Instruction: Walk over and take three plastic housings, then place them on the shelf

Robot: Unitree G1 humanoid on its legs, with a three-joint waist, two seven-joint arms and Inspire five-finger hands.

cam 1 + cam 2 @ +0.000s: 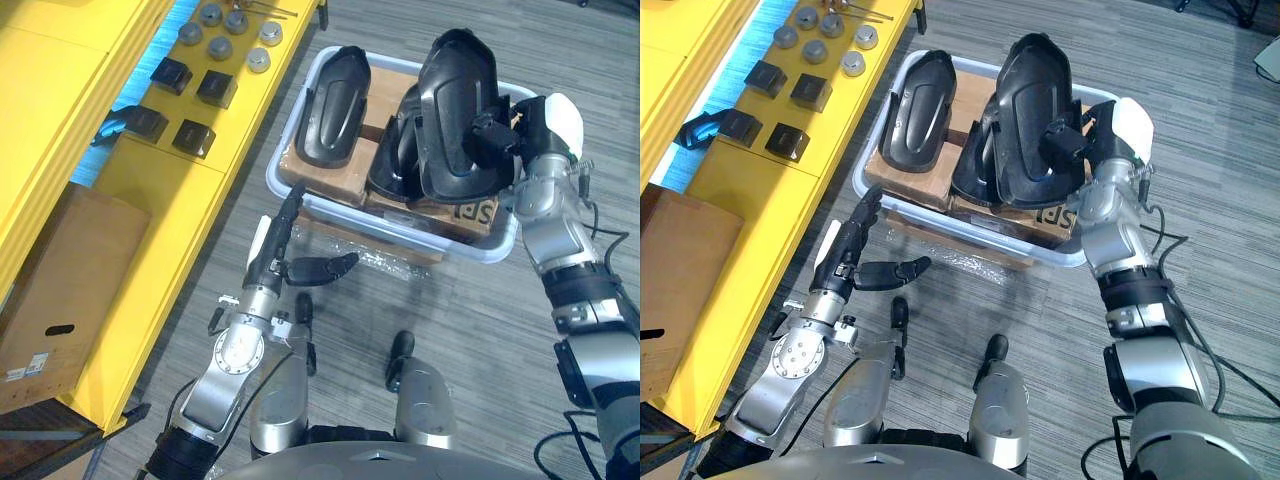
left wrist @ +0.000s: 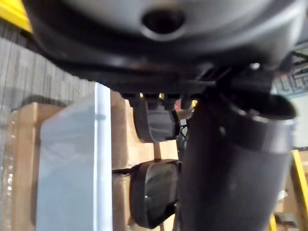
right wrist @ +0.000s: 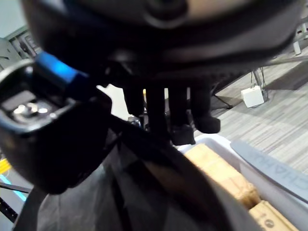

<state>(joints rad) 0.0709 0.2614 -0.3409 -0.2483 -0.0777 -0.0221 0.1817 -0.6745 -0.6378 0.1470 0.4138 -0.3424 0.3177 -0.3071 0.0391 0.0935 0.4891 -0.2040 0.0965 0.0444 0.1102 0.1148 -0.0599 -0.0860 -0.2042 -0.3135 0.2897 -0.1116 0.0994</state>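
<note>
A grey bin on the floor holds cardboard boxes and black plastic housings. One housing lies at the bin's left side, and another rests in the middle. My right hand is shut on a third housing, which stands tilted upright above the bin. In the right wrist view its fingers hook over the housing's edge. My left hand hangs open near the bin's front left corner, fingers straight and thumb out, touching nothing.
A yellow shelf runs along the left. It carries small black blocks, several grey discs and a blue item. A cardboard box sits on its lower level.
</note>
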